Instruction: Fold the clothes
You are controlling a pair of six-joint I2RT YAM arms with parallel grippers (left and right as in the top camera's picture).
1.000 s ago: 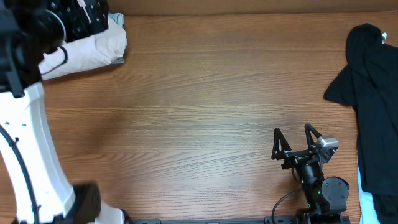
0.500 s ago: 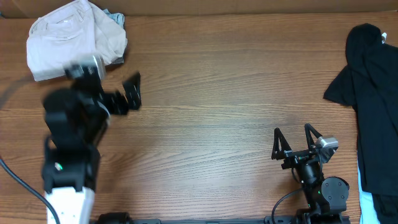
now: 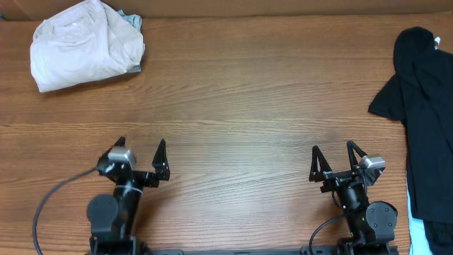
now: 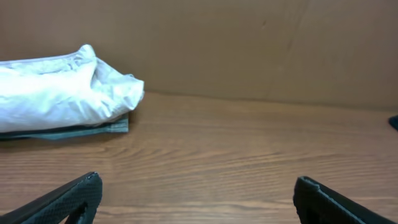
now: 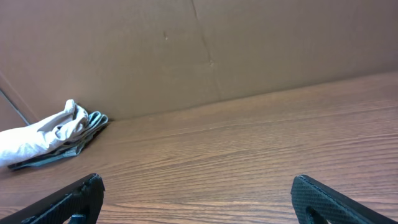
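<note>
The pale beige shorts (image 3: 85, 44) lie folded in a bundle at the table's far left corner, on top of a light-blue denim piece (image 3: 132, 21). They also show in the left wrist view (image 4: 59, 93) and small in the right wrist view (image 5: 43, 137). A black garment (image 3: 421, 106) lies unfolded along the right edge. My left gripper (image 3: 140, 149) is open and empty near the front left. My right gripper (image 3: 331, 151) is open and empty near the front right. Both grippers are clear of the clothes.
A brown cardboard wall (image 4: 249, 43) stands along the table's far edge. The bare wooden tabletop (image 3: 241, 106) stretches between the two clothes piles. A bit of light-blue cloth (image 3: 432, 237) shows at the front right corner.
My left arm has drawn back from the beige bundle at the far left to the front left of the table, leaving the shorts there. The right arm has not moved.
</note>
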